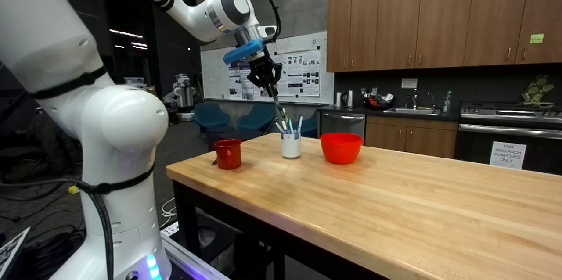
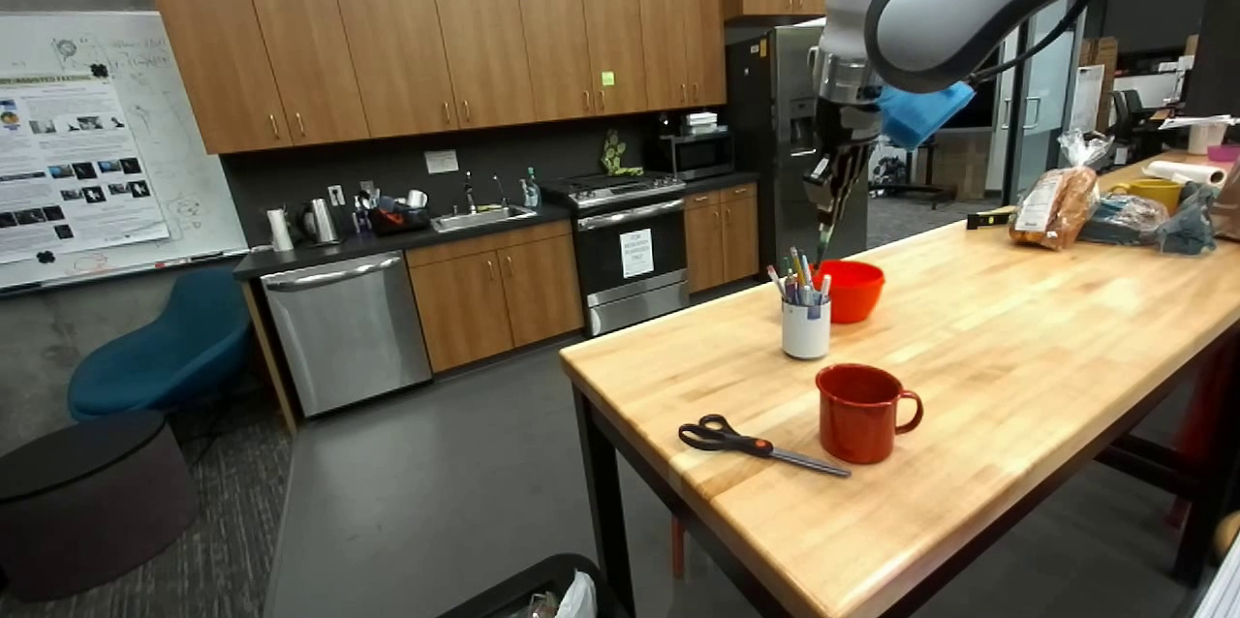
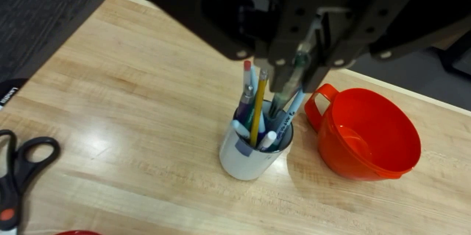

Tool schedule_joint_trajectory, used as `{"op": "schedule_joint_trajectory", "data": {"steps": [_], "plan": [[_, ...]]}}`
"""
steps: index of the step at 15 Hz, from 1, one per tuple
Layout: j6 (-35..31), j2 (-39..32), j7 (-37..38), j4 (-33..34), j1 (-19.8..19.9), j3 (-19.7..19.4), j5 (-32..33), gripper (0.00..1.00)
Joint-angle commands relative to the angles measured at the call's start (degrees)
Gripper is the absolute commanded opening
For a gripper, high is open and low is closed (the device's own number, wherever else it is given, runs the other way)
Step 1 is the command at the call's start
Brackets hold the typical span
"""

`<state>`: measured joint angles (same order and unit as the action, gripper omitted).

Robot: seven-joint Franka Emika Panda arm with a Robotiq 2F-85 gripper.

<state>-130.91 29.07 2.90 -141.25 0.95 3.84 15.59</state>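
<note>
My gripper point(image 3: 294, 87) is shut on a clear pen with green parts point(image 3: 282, 97), which slants down between the fingers. Below it stands a white cup point(image 3: 244, 163) filled with several pens, markers and a yellow pencil point(image 3: 259, 108). The held pen's lower end overlaps the cup's mouth in the wrist view; whether it is inside the cup I cannot tell. In both exterior views the gripper point(image 1: 272, 91) is above the cup point(image 2: 805, 335). Beside the cup sits an orange-red bowl with a handle point(image 3: 368, 143).
A dark red mug point(image 2: 859, 417) and black scissors point(image 2: 728, 439) lie near the cup on the wooden table point(image 2: 969, 337). Farther along the table are bagged bread point(image 2: 1054, 206) and other wrapped items. The table's edge runs behind the bowl and left of the scissors.
</note>
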Motion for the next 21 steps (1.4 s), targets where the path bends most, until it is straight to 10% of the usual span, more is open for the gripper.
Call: {"op": "schedule_joint_trajectory", "data": {"steps": [1, 7, 21], "plan": [[6.3, 8.3, -3.6, -2.1, -3.2, -1.0, -5.4, 0.04], [17.2, 17.8, -7.0, -5.5, -7.8, -0.8, -11.9, 0.04], [6.2, 11.3, -11.8, -15.4, -10.8, -1.4, -14.5, 0.04]]}}
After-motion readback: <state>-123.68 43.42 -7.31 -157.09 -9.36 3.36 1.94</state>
